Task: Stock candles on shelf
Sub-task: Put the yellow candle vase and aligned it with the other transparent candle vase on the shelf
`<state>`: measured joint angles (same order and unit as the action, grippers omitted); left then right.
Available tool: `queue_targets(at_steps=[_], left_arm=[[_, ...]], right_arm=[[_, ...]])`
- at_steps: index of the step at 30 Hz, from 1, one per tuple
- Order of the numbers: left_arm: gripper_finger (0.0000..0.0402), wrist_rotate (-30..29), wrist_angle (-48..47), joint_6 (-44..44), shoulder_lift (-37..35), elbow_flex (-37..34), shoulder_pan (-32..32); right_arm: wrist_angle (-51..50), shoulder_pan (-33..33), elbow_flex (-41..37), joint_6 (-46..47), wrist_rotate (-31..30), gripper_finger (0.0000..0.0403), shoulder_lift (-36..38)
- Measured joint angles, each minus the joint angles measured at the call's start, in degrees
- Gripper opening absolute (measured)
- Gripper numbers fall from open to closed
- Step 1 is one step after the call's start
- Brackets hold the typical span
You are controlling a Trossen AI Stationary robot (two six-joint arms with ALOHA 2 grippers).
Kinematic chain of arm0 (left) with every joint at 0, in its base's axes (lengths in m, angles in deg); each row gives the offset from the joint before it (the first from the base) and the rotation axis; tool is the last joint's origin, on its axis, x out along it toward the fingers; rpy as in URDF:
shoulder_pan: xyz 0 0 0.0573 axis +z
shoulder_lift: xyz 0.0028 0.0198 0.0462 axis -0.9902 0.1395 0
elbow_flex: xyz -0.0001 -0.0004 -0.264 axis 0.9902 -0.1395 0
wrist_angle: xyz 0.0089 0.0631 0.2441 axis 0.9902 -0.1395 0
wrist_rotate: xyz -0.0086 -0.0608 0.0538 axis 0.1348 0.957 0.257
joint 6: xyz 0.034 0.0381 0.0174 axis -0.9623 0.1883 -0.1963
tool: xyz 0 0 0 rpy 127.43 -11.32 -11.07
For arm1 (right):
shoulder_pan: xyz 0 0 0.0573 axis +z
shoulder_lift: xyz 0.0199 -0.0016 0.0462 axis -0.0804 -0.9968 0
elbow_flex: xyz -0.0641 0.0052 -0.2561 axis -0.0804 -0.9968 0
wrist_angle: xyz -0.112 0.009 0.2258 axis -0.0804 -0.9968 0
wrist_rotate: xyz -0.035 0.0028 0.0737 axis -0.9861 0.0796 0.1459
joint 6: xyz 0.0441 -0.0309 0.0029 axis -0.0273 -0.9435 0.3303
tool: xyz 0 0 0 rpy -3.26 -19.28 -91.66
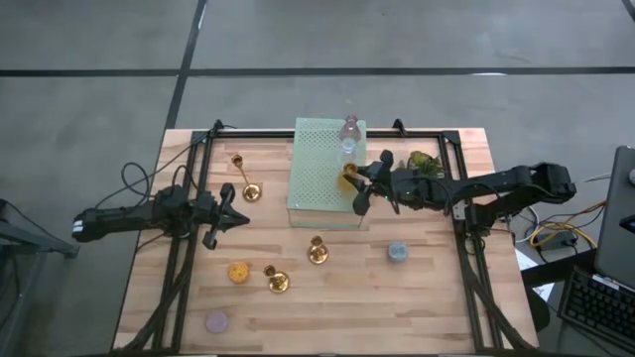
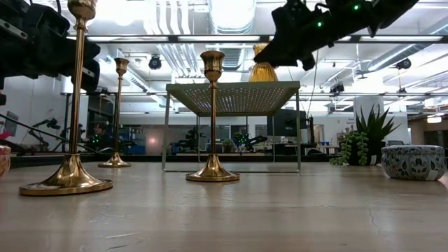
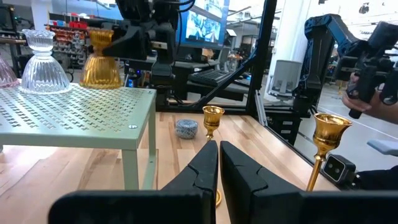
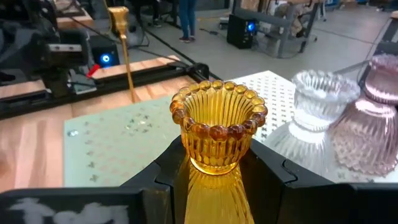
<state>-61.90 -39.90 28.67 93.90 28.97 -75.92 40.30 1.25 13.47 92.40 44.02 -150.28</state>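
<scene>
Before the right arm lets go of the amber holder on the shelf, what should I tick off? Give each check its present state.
1. Right pincer shut on the amber candle holder: no, opening.
2. Holder upright: ok.
3. Holder over the mint shelf, not past its edge: ok.
4. Holder base resting on the mesh: cannot tell.
5. Clear of the clear glass holder and mauve-pink holder beside it: ok, a gap shows.
6. Left pincer away from the shelf: ok, shut, over the table.

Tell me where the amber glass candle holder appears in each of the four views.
High view: amber holder on the shelf's right edge, in the right gripper.
Low view: on the shelf top.
Left wrist view: beside the clear holder.
Right wrist view: centre.
Shared landmark: the shelf.
</scene>
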Motion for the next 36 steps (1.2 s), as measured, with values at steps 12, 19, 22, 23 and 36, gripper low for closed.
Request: queue_targets(at_steps=[12, 19, 22, 23, 36], left_arm=[[0.0021, 0.0, 0.0, 0.0, 0.0, 0.0, 0.0], [0.0021, 0.0, 0.0, 0.0, 0.0, 0.0, 0.0], [0.0021, 0.0, 0.0, 0.0, 0.0, 0.0, 0.0], [0.0021, 0.0, 0.0, 0.0, 0.0, 0.0, 0.0], [0.0021, 0.0, 0.0, 0.0, 0.0, 0.0, 0.0]], right_arm=[[1.6, -0.3, -0.1, 1.6, -0.7, 0.0118, -3.3], [0.9, -0.3, -0.1, 2.0, -0.7, 0.0144, -2.9], [0.6, -0.3, -0.1, 2.3, -0.6, 0.0157, -2.8], [0.6, -0.3, -0.2, 2.3, -0.6, 0.0161, -2.7], [0.6, 0.0, 0.0, 2.4, -0.5, 0.0226, -1.0]])
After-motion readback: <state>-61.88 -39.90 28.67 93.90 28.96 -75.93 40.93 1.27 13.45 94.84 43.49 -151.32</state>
